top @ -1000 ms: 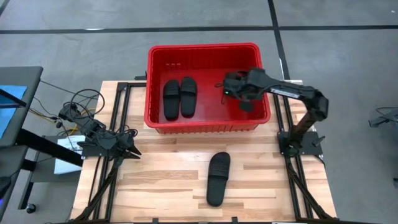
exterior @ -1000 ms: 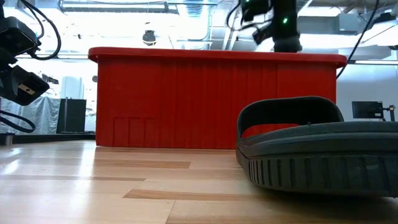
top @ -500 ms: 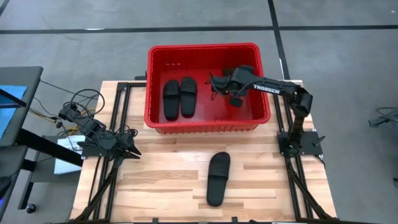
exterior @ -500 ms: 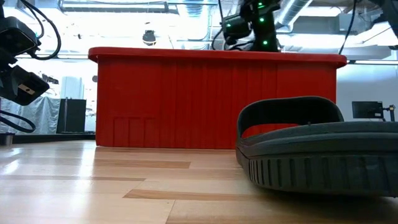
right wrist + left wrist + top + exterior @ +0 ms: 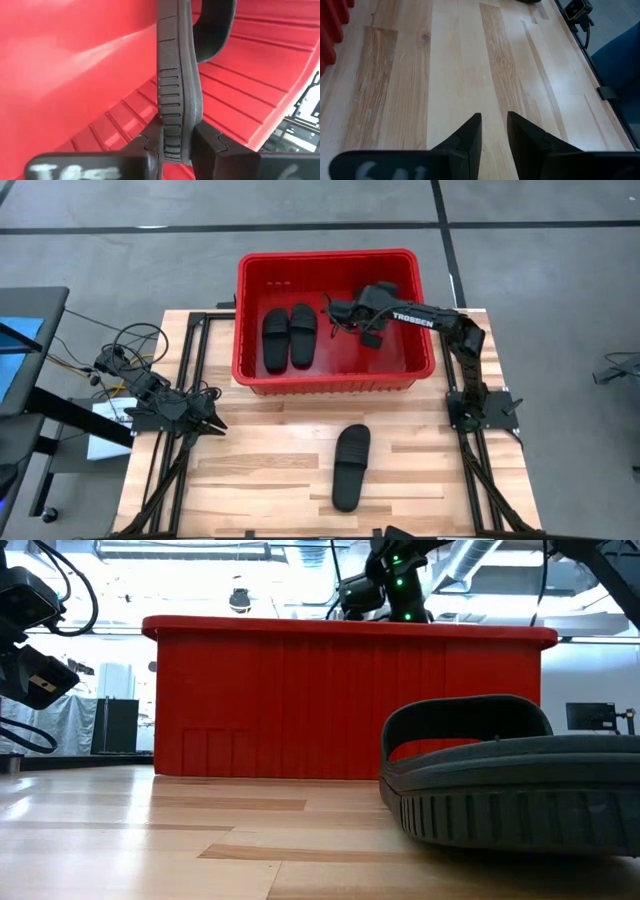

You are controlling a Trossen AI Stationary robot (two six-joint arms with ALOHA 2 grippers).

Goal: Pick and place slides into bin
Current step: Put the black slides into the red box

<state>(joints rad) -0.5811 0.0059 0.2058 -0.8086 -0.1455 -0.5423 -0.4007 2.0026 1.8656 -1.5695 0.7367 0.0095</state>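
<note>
The red bin (image 5: 330, 382) stands at the table's far side with two black slides (image 5: 288, 337) lying side by side on its floor, left of middle. My right gripper (image 5: 340, 312) reaches over the bin's middle, shut on a third slide (image 5: 177, 75) that shows edge-on in the right wrist view. Another slide (image 5: 351, 467) lies sole down on the table near the front edge and fills the low view's right (image 5: 510, 780). My left gripper (image 5: 494, 131) waits low at the table's left, its fingers slightly apart with nothing between them. My right gripper pinches the slide's sole (image 5: 175, 137) between its two fingers, one on each flat face, at the end away from the strap (image 5: 215, 25). The fingers slant down from the table's right. The slide stands on edge, reaching forward past the fingers over the bin's floor.
The bin's right half (image 5: 395, 355) has bare floor. Black frame rails (image 5: 190, 370) run along the table's left and right sides. A bundle of cables (image 5: 125, 355) lies beyond the left edge.
My right gripper has gone toward the table's left across the bin and sunk a little, carrying the slide from the bin's right part to its middle. It has stayed shut on the slide.
</note>
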